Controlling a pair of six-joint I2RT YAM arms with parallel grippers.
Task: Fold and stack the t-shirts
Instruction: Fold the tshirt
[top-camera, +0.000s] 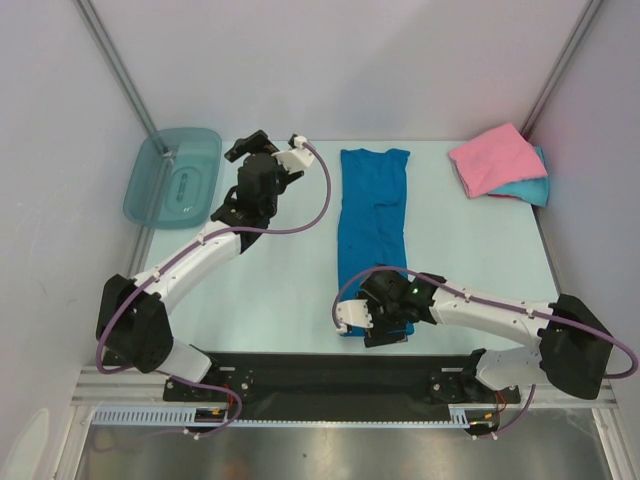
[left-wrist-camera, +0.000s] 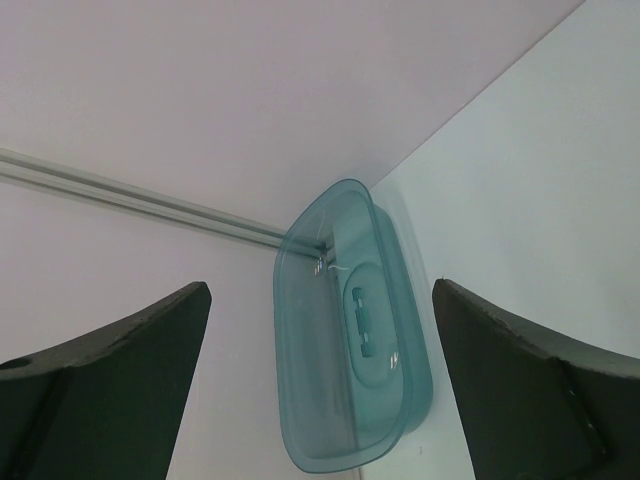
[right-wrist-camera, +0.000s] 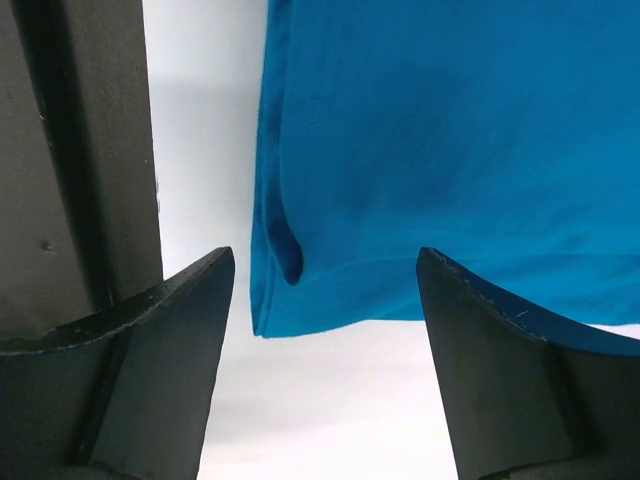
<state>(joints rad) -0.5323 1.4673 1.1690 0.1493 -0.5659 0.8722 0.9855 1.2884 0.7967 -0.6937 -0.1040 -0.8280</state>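
Note:
The deep blue t-shirt (top-camera: 372, 215) lies folded lengthwise into a long strip down the middle of the table. My right gripper (top-camera: 380, 328) stands open at its near end. In the right wrist view the shirt's near left corner (right-wrist-camera: 450, 150) shows between the spread fingers of that gripper (right-wrist-camera: 324, 255), and nothing is gripped. A folded pink t-shirt (top-camera: 495, 158) rests on a folded turquoise one (top-camera: 535, 188) at the back right. My left gripper (top-camera: 250, 147) is raised at the back left, wide open and empty (left-wrist-camera: 322, 290).
A translucent teal plastic bin (top-camera: 172, 177) stands at the back left corner, straight ahead of the left gripper (left-wrist-camera: 350, 330). White walls enclose the table on three sides. The arm bases sit along the near edge.

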